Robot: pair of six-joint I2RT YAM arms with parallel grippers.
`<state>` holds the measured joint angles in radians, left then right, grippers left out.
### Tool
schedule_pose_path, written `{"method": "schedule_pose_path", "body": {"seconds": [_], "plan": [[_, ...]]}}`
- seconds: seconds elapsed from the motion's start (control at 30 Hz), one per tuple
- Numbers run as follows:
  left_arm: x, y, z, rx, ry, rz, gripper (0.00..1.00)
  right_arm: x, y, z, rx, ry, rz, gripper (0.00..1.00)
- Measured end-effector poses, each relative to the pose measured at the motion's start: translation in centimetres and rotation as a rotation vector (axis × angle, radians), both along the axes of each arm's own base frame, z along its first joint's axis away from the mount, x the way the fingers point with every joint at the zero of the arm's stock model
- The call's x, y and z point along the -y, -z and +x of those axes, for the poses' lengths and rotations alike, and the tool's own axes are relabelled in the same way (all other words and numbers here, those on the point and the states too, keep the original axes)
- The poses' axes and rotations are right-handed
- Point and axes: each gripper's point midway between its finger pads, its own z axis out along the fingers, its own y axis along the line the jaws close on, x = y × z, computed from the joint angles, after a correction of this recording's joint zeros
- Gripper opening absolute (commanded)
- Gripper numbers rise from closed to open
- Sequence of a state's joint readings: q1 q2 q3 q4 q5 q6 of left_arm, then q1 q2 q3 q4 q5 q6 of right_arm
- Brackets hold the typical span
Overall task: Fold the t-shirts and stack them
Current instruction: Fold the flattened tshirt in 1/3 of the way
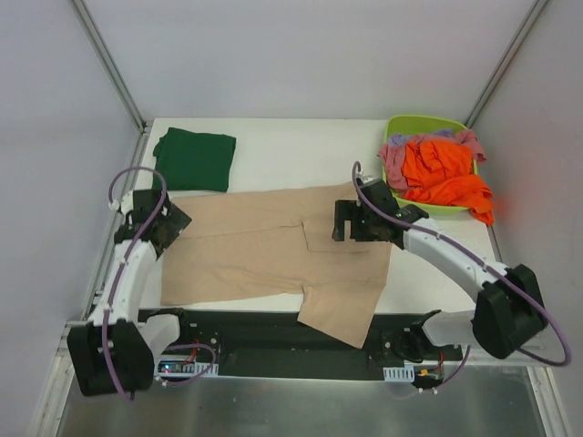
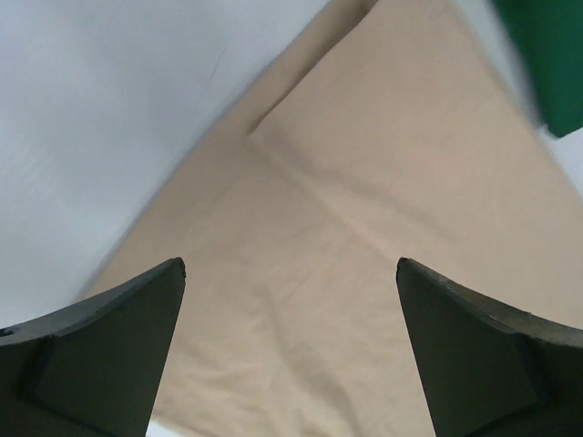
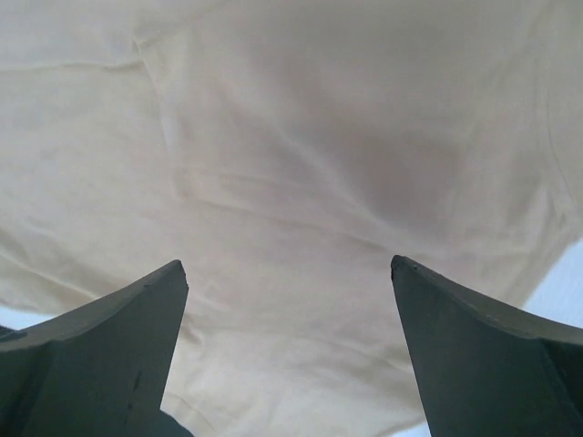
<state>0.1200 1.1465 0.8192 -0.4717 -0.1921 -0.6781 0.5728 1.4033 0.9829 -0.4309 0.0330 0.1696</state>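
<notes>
A beige-tan t-shirt [image 1: 264, 250] lies partly folded across the middle of the table, one sleeve hanging over the near edge. A folded dark green t-shirt [image 1: 194, 160] lies at the far left; its corner shows in the left wrist view [image 2: 551, 55]. Orange [image 1: 444, 175], pink and lilac shirts are heaped in the basket. My left gripper [image 1: 167, 229] is open and empty above the beige shirt's left edge [image 2: 364, 228]. My right gripper [image 1: 351, 221] is open and empty above the beige shirt's right part [image 3: 301, 182].
A lime-green plastic basket [image 1: 410, 125] stands at the far right corner. The white table [image 1: 291, 146] shows bare between the green shirt and the basket. Grey walls close in on the left, right and back.
</notes>
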Motion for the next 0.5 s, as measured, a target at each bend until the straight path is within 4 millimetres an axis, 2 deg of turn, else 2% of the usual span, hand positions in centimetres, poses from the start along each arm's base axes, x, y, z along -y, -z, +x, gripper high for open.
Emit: {"method": "schedule_pose_path", "body": {"seconds": [0.07,0.2,0.23,0.33,0.4,0.5], "plan": [[0.5,1.1,-3.1,0.003,-0.045,-0.027,0.99,0.9,-0.1,-1.5,0.008,0.014,0.016,0.96],[1.4,5.0,-9.4,-0.071,-0.158,-0.095,0.96,2.1,1.6,-4.0,-0.035,0.024,0.023,0.96],[1.6,5.4,-10.3,-0.078,-0.181,-0.107,0.97,2.1,1.9,-4.4,-0.046,0.02,0.024,0.96],[1.9,6.1,-13.0,-0.071,-0.276,-0.148,0.91,2.0,2.3,-4.8,-0.063,0.011,0.034,0.96],[2.1,6.0,-13.7,-0.053,-0.316,-0.174,0.9,1.7,2.3,-5.0,-0.066,0.002,0.051,0.96],[2.5,6.5,-14.5,-0.102,-0.353,-0.202,0.84,1.3,2.3,-5.1,-0.069,-0.011,0.071,0.96]]}}
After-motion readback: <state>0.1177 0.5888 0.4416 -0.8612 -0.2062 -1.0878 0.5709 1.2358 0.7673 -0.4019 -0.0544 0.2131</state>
